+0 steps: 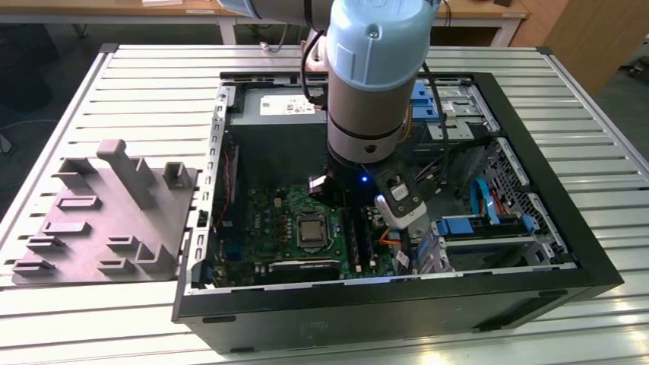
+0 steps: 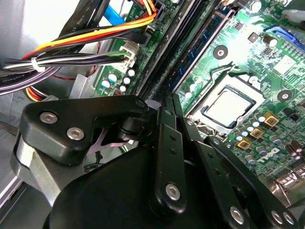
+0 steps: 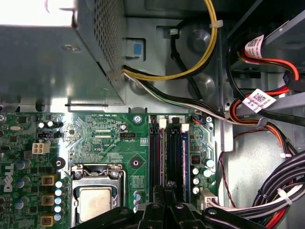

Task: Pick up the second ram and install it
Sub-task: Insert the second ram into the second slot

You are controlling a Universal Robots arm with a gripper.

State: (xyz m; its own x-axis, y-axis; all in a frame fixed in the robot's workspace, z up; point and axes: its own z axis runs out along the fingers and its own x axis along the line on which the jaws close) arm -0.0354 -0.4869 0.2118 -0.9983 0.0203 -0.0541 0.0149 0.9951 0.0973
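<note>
One gripper point(image 3: 164, 193) sits clenched over the memory sockets point(image 3: 167, 152); the second ram point(image 3: 161, 157) likely needs even, straight-down pressure to seat.

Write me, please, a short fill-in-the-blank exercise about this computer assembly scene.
1. The gripper hangs inside the open computer case, over its ____ motherboard.
2. The grey moulded tray lies outside the case, on the exterior view's ____.
3. Case and tray both rest on a slatted metal ____.

Missing words: green; left; table.
</note>
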